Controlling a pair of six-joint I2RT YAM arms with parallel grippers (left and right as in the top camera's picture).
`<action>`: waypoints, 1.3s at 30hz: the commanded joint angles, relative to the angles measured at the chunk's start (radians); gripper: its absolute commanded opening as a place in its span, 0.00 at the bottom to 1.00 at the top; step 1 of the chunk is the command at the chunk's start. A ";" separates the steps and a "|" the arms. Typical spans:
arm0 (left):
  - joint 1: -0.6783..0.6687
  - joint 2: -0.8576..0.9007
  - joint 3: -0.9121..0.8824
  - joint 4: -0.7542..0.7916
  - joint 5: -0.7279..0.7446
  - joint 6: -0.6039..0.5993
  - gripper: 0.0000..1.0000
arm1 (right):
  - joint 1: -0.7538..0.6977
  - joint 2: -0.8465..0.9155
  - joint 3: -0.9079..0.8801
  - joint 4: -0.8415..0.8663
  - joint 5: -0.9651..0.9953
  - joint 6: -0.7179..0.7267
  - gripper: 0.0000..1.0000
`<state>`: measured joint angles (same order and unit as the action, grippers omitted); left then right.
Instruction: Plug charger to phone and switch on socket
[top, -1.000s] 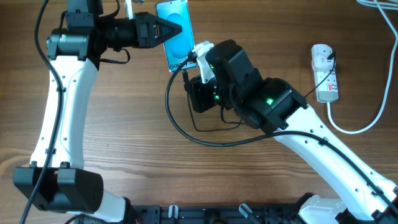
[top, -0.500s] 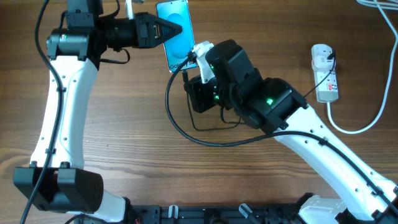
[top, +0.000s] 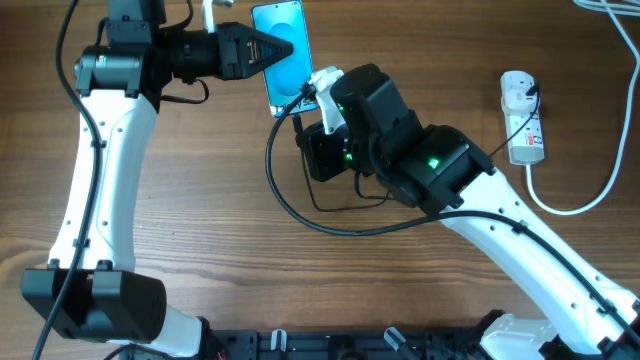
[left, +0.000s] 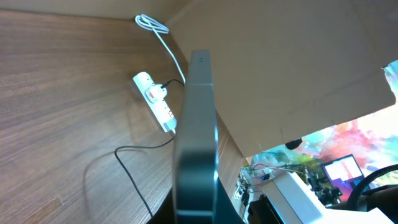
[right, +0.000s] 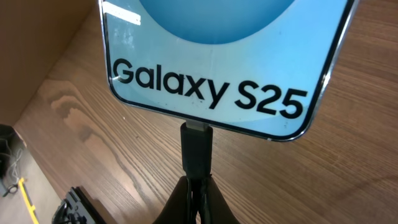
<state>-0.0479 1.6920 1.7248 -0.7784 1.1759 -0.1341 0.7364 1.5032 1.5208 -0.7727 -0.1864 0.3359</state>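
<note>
The phone (top: 281, 52), its cyan-and-white screen lit with "Galaxy S25" (right: 211, 62), is held up by my left gripper (top: 268, 50), which is shut on its side; in the left wrist view it shows edge-on (left: 196, 137). My right gripper (right: 198, 186) is shut on the charger's black plug tip (right: 196, 146), which meets the phone's bottom edge. The charger's thin black cable (top: 300, 212) loops over the table. The white socket strip (top: 523, 118), with a red-marked label and a black plug, lies at the right and also shows in the left wrist view (left: 155, 101).
A thicker white cord (top: 610, 175) runs from the socket strip along the right edge of the wooden table (top: 200, 230). A cardboard wall (left: 298, 56) stands behind the table.
</note>
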 joint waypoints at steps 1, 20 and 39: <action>-0.007 -0.009 0.008 -0.001 0.039 0.026 0.04 | -0.001 -0.024 0.031 0.006 0.007 0.003 0.04; -0.007 -0.009 0.008 -0.034 0.034 0.053 0.04 | -0.001 -0.024 0.031 0.054 0.011 0.004 0.04; -0.007 -0.009 0.008 -0.050 0.035 0.060 0.04 | -0.027 -0.024 0.032 0.062 0.097 -0.048 0.04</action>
<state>-0.0475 1.6920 1.7264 -0.8078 1.1751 -0.0906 0.7406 1.5032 1.5208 -0.7593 -0.1749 0.3260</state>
